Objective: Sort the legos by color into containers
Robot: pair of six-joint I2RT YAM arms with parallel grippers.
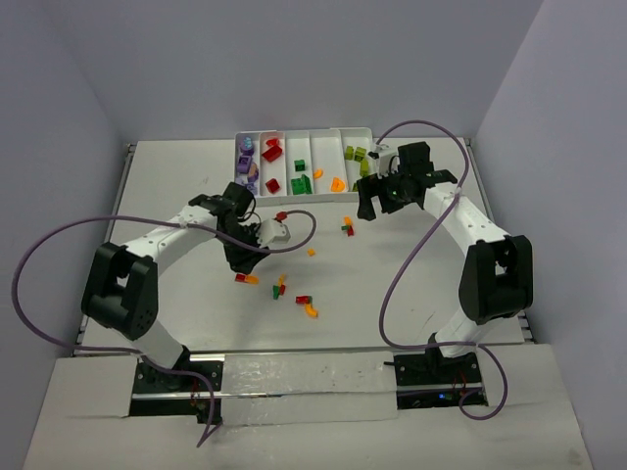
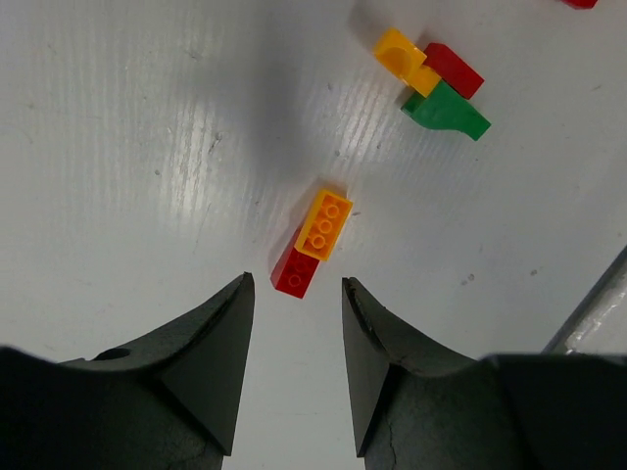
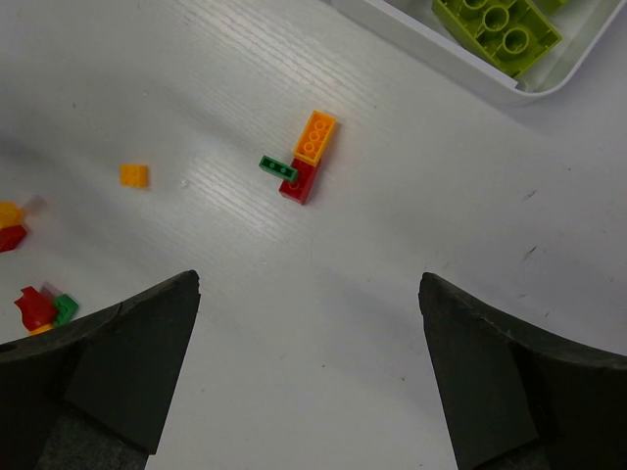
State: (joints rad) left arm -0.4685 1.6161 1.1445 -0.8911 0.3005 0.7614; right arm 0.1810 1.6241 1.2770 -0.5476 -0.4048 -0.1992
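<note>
The white tray [image 1: 304,133] at the back holds purple, red, dark green, orange and lime legos in its compartments. Loose legos lie mid-table. My left gripper [image 1: 242,264] is open and empty, low over a joined red and orange brick pair [image 1: 245,279]; in the left wrist view the pair [image 2: 313,240] lies just ahead of the gripper [image 2: 297,284]. My right gripper [image 1: 367,208] is wide open and empty, beside the tray's front right. In the right wrist view the gripper [image 3: 309,279] faces an orange, red and green cluster [image 3: 306,157], also seen from above [image 1: 348,226].
A yellow, red and green cluster [image 2: 436,88] lies beyond the pair. A small orange piece [image 3: 133,174] sits alone. More red and orange legos [image 1: 309,305] lie nearer the front. A lime brick [image 3: 495,24] rests inside the tray rim [image 3: 431,59]. Purple cables loop over the table.
</note>
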